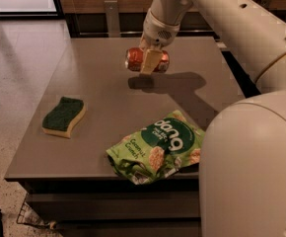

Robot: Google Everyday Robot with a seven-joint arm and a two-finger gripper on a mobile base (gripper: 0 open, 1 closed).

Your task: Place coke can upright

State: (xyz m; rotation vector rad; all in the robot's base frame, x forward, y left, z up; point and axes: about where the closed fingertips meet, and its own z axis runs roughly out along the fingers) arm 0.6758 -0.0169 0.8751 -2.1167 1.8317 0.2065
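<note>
The coke can (pixel 135 59) is red-orange and lies on its side in the air above the grey table (pixel 103 102), held at the back middle of the view. My gripper (pixel 148 61) is shut on the can across its middle, with one tan finger (pixel 150 62) in front of it. The can's shadow falls on the table just below. The white arm reaches in from the upper right.
A green sponge with a yellow base (pixel 63 116) lies at the table's left. A green snack bag (pixel 158 147) lies near the front edge. My white body (pixel 251 167) fills the lower right. The floor drops off left of the table.
</note>
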